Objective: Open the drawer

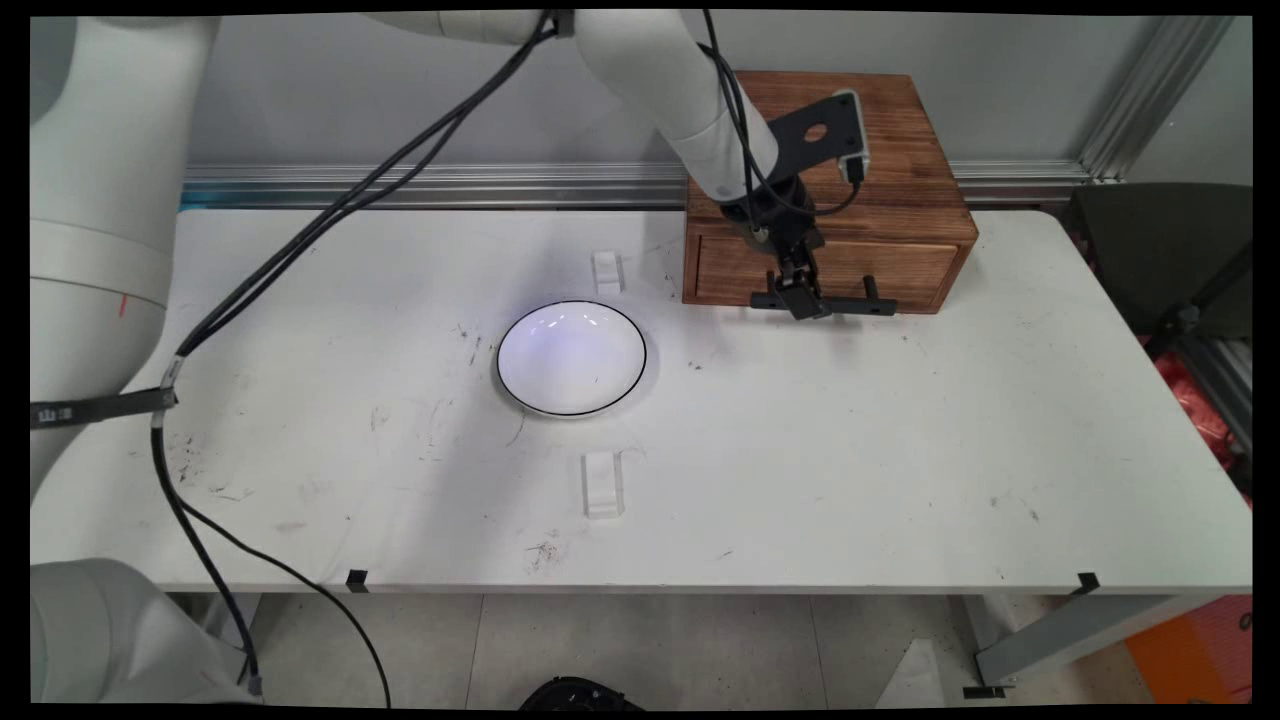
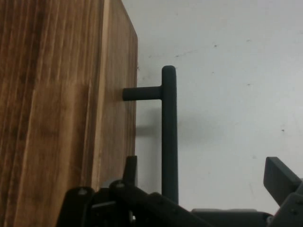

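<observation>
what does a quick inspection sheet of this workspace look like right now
surface: white table, scuffed with dark marks
things: wooden drawer box at the back, drawer shut, black bar handle; white bowl mid-table
clutter: two small clear blocks, beyond and before the bowl
claw: claw at the handle, bar between open fingers
cables: black cables hang from arm across the left side
surroundings: grey wall, aluminium rail

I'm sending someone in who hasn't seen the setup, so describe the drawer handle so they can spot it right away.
Find the wooden box at the table's back, right of centre. On its front, the drawer carries a black bar handle on two short posts, with the gripper at it; the only black bar on wood.
</observation>
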